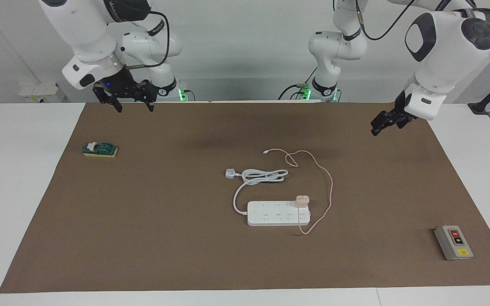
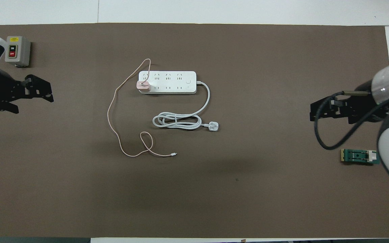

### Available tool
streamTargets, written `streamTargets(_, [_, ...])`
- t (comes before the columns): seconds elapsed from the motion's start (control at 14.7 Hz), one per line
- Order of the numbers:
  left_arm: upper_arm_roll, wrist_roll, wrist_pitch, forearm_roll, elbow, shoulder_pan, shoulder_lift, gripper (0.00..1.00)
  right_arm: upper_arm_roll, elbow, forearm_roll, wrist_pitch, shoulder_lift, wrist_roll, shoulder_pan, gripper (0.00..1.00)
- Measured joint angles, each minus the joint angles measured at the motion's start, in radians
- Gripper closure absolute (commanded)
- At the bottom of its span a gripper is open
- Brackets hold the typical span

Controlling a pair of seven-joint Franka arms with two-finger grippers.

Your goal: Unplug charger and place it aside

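Charger (image 1: pixel 302 200) sitting plugged into power strip (image 1: pixel 277 213), lower centre of the facing view; pink cable (image 1: pixel 329 187) looping upward in frame. Left gripper (image 1: pixel 387 123) hanging at upper right, jaws spread, empty. Right gripper (image 1: pixel 133 103) hanging at upper left, jaws spread, empty.

Overhead view: charger (image 2: pixel 144 86) sitting upper centre-left on power strip (image 2: pixel 171 82); left gripper (image 2: pixel 34 92) at frame's left edge, right gripper (image 2: pixel 316 109) at the right.

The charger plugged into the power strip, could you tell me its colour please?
Pale pink, like its cable; the charger shows best in the overhead view.

Pink charger (image 2: pixel 144 86) in white power strip (image 2: pixel 172 82), both grippers well apart.
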Motion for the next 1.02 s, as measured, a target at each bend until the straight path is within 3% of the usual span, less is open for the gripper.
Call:
streamTargets(0.2, [0.001, -0.182, 0.035, -0.013, 0.069, 0.000, 0.088, 0.00, 0.001, -0.001, 0.083, 0.084, 0.081, 0.232, 0.060, 0.00])
streamTargets(0.41, [0.005, -0.326, 0.098, -0.014, 0.082, 0.000, 0.108, 0.00, 0.002, -0.002, 0.157, 0.205, 0.179, 0.463, 0.126, 0.00])
streamTargets(0.75, [0.019, -0.366, 0.122, -0.019, 0.154, 0.002, 0.129, 0.00, 0.002, 0.010, 0.300, 0.407, 0.350, 0.742, 0.208, 0.00])
streamTargets(1.02, [0.011, -0.402, 0.122, -0.020, 0.203, -0.003, 0.159, 0.00, 0.002, 0.115, 0.325, 0.556, 0.532, 0.961, 0.279, 0.00])
